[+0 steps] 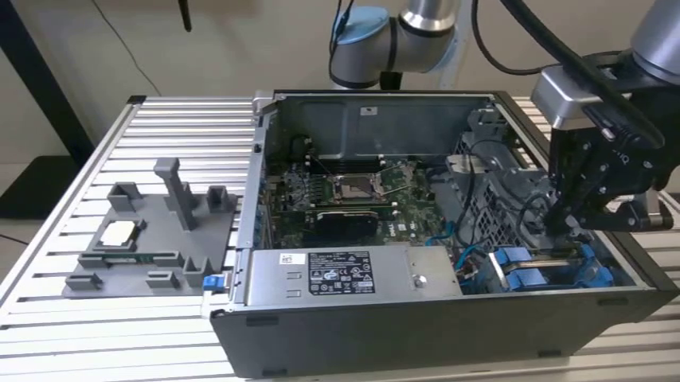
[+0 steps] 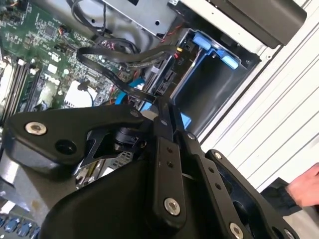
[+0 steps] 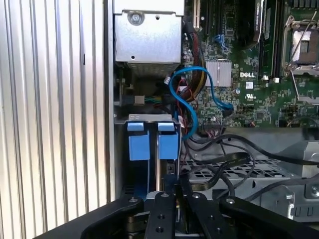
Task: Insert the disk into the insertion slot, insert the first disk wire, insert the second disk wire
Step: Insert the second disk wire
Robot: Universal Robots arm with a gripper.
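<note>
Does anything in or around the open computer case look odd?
A person's hand shows over the slatted table beside the case, inside the robot's working area. Inside the case, a blue cable loops loose.

Wall: plain beige wall [image 1: 212, 48] behind the work area.
Surface: ribbed silver metal surface [image 1: 43, 334].
Post: dark slanted post [image 1: 43, 79], exterior view's left.
Floor: pale floor [image 1: 16, 239] beneath a black base [image 1: 32, 187].

Lower centre of the exterior view, a sticker [image 1: 340, 273] on the power-supply box [image 1: 431, 267] bears print too small to read. The first wrist view shows white lettering [image 3: 249, 75] on the motherboard [image 3: 259, 102].
</note>
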